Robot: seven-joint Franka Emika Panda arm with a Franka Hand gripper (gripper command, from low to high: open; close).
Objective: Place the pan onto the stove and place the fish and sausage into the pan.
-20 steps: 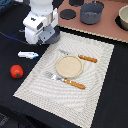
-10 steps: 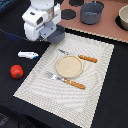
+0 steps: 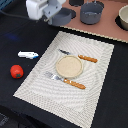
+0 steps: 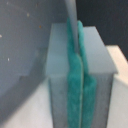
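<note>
My gripper [image 3: 50, 19] is at the far left of the exterior view, by the left end of the pinkish-brown stove [image 3: 107, 31]. It is shut on the thin rim of the dark-grey pan [image 3: 63, 18], which hangs over the stove's left edge. In the wrist view the teal pads [image 4: 75, 75] are pressed together around the rim. The white and blue fish [image 3: 27, 54] lies on the dark table at the exterior view's left. The red sausage [image 3: 16, 71] lies a little nearer than the fish. Both are well apart from the gripper.
A larger grey pot [image 3: 91, 12] stands on the stove right of the pan, and a bowl [image 3: 123, 18] at its right end. A pale striped placemat [image 3: 60, 102] holds a beige plate [image 3: 68, 66] and orange-handled cutlery [image 3: 88, 59] [image 3: 74, 83].
My gripper has moved away from the fish, toward the back and the exterior view's right, carrying the pan to the stove's left edge. Fish and sausage have not moved.
</note>
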